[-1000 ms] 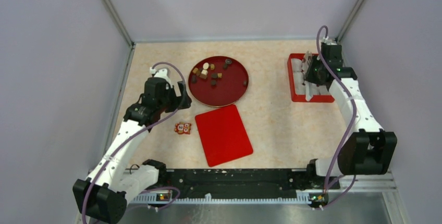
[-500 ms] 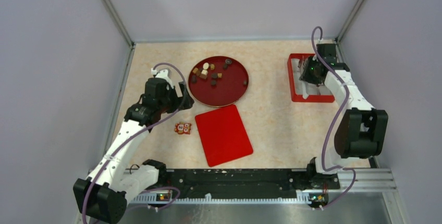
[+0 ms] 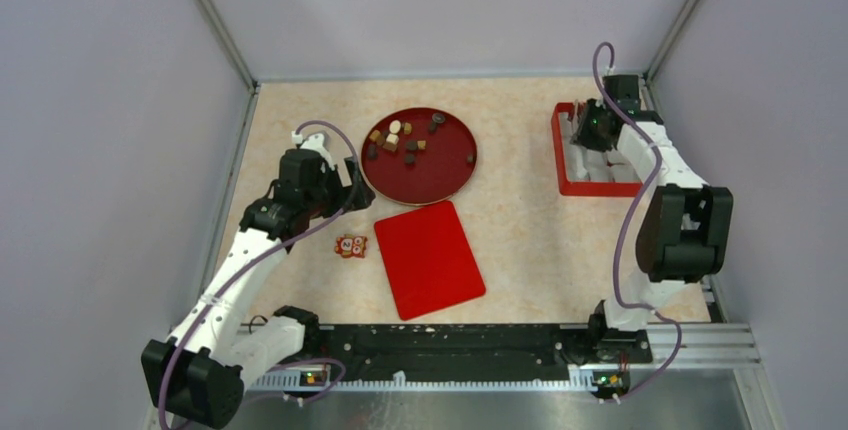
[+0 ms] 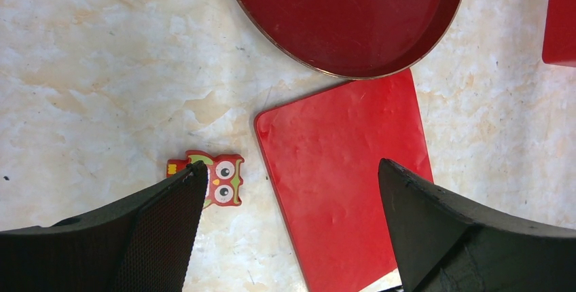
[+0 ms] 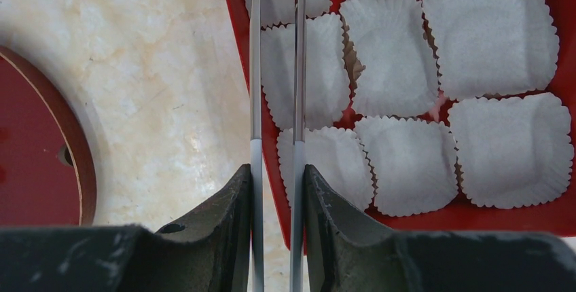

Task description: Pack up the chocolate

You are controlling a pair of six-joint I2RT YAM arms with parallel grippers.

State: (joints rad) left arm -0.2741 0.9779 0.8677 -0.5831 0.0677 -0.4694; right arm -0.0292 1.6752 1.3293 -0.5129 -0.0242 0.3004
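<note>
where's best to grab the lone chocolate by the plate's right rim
Pinch the chocolate by its sides from straight above, with the tweezers in the right gripper. It is tiny and sits close to the raised rim of the plate, so a sideways approach looks blocked.

Lab test booth; grey panels (image 3: 100,100), aluminium rails (image 3: 213,15).

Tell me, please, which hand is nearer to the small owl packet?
Left. The left hand hovers open close to the owl packet; the right hand, gripping tweezers, is far across the table over the red tray of paper cups.
</note>
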